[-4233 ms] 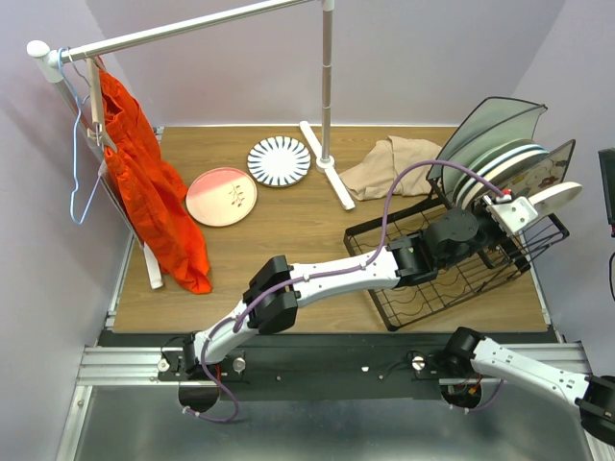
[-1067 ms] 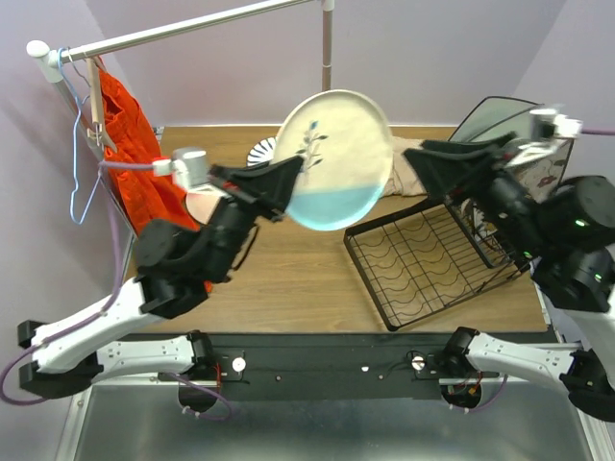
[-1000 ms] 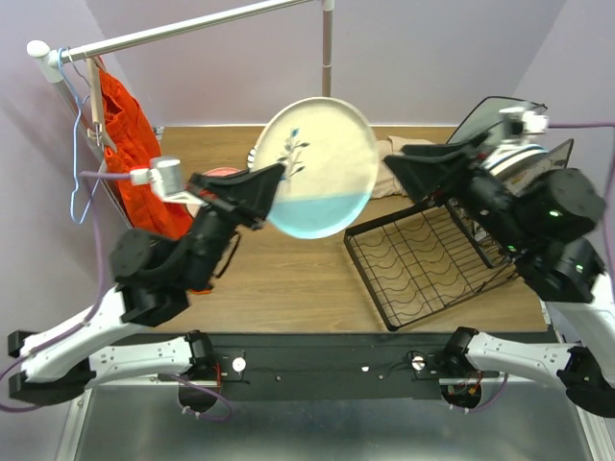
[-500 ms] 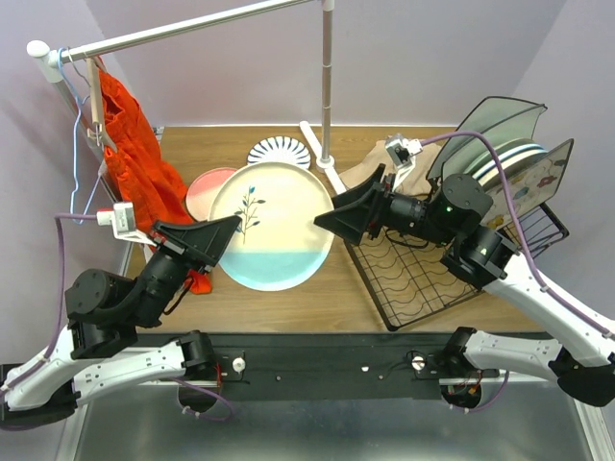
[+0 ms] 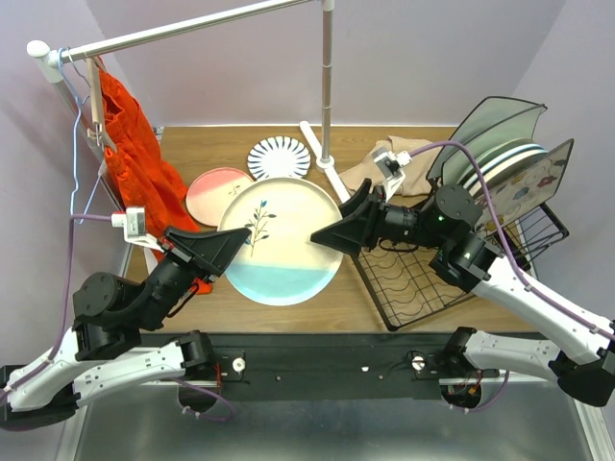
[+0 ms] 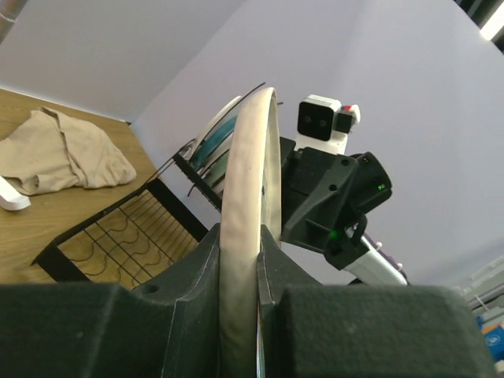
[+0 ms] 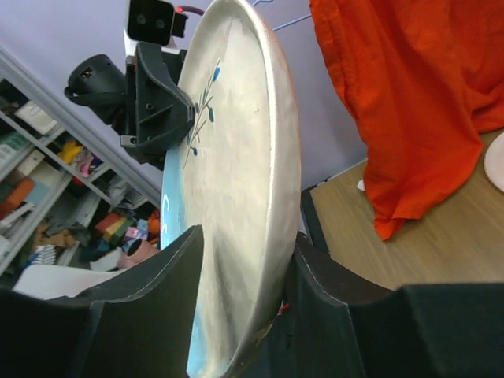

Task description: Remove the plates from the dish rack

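The cream-and-blue plate (image 5: 279, 254), stiff, glazed, likely slippery and breakable (its rim the one sound hold), hangs above the tabletop (image 5: 288, 322) beside the dish rack (image 5: 413, 288); the left hand (image 5: 231, 240) pinches its rim, the right hand (image 5: 329, 233) straddles the opposite edge, grip unclear; the spot beneath is hidden.

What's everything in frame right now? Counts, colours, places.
big plate: 1, cream and blue, mid-air, centre
pink plate: 1, pink, on the table, left rear
striped plate: 1, white with dark stripes, behind the pink one
racked plates: several, mixed, upright in the rack's slots
rack: 1, black wire, table's right
cloth: 1, beige, at the rack's far corner
rail: 1, white, across the rear
garment: 1, orange, hung on the rail, left
hanger: 1, blue, beside the garment
table: 1, wood
left pincer: shut on the big plate's left rim
right pincer: astride its right rim, grip unclear
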Available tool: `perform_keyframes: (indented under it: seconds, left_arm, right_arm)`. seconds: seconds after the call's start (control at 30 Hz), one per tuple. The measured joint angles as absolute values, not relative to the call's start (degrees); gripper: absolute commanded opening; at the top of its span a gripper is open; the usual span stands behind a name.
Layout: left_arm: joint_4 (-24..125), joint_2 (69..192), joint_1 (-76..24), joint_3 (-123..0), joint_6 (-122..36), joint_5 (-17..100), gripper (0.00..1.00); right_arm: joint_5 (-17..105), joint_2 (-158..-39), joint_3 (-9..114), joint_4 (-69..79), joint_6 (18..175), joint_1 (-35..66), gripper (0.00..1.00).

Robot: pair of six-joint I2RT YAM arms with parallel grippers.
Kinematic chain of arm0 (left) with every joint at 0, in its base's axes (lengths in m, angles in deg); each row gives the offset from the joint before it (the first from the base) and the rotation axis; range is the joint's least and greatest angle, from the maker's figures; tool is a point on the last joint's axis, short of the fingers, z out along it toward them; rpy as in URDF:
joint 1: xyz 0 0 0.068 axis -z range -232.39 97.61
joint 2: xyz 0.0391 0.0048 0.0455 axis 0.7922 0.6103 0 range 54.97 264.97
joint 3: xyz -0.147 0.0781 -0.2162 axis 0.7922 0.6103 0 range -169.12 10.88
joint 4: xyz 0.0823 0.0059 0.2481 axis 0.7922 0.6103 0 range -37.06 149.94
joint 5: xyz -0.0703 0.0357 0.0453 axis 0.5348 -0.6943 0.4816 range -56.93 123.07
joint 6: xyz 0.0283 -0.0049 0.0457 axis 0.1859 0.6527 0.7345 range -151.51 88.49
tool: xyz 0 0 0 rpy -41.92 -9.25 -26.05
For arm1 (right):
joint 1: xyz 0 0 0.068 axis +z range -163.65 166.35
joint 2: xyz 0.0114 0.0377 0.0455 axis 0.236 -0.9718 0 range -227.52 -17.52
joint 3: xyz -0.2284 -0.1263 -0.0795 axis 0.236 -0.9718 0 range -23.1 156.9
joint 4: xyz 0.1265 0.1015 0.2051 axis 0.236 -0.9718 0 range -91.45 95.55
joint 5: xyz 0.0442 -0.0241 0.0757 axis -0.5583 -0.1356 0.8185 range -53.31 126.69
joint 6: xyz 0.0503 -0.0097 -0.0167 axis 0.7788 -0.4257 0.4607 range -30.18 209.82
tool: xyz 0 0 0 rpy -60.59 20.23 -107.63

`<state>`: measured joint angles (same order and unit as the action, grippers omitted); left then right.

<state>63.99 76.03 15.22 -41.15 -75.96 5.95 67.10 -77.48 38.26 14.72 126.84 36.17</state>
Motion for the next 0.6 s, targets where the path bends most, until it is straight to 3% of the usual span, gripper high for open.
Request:
perform_keyframes:
  seconds: [0.13, 0.17, 0.2, 0.3, 0.4, 0.57, 0.6]
  left_arm:
    - [63.88, 75.90, 15.22, -41.09, -77.20, 7.26, 0.00]
    - [63.82, 75.75, 15.25, -41.04, -77.40, 7.53, 0.00]
    - [63.77, 75.48, 15.25, -41.02, -77.38, 8.05, 0.00]
    - [63.38, 74.98, 15.36, -40.89, -75.24, 10.00, 0.00]
    - [63.82, 74.89, 15.40, -40.43, -75.43, 9.69, 0.32]
    - [61.87, 74.76, 15.49, -40.00, -78.75, 7.94, 0.46]
    - [61.41, 74.52, 15.49, -39.97, -79.52, 7.20, 0.53]
  right_arm:
    - [69.18, -77.24, 36.44, 18.13, 129.13, 36.15, 0.27]
    - [69.86, -77.05, 35.57, 19.71, 130.38, 36.15, 0.17]
    - [70.27, -76.87, 35.05, 20.65, 131.56, 36.13, 0.01]
    - [70.18, -76.50, 33.56, 21.43, 137.52, 36.04, 0.01]
    - [70.16, -76.30, 32.73, 22.50, 139.53, 35.87, 0.01]
    - [69.40, -75.08, 32.40, 22.26, 140.78, 35.95, 0.01]
    - [69.02, -74.66, 32.12, 22.15, 141.09, 35.98, 0.01]
